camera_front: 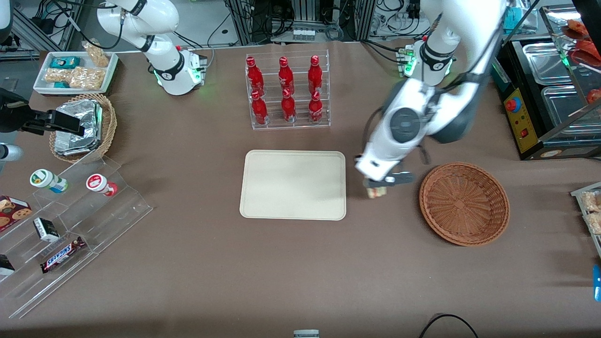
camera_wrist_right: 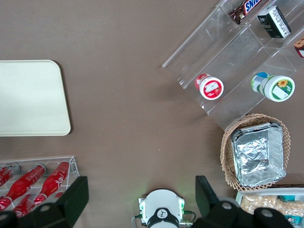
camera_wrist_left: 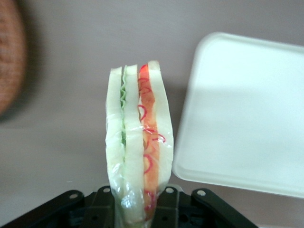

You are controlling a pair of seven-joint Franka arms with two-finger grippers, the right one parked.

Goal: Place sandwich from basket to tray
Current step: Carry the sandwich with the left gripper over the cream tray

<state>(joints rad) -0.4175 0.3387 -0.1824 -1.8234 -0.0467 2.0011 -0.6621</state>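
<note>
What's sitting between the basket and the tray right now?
In the front view, only the claw, shut on the sandwich, held above the bare brown table between the wicker basket and the cream tray.

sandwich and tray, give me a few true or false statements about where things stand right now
1. The sandwich is clamped in the hand. True.
2. The sandwich lies in the basket. False: the basket holds nothing, and the sandwich hangs in the hand over the tablecloth between the basket and the tray.
3. The tray already has food on it. False: its surface is bare.
4. The hand is closer to the tray's edge than to the basket's middle. True.
5. The red bottles stand in a rack farther from the front camera than the tray. True.
6. The sandwich has been unwrapped. False: clear wrap still covers it.
</note>
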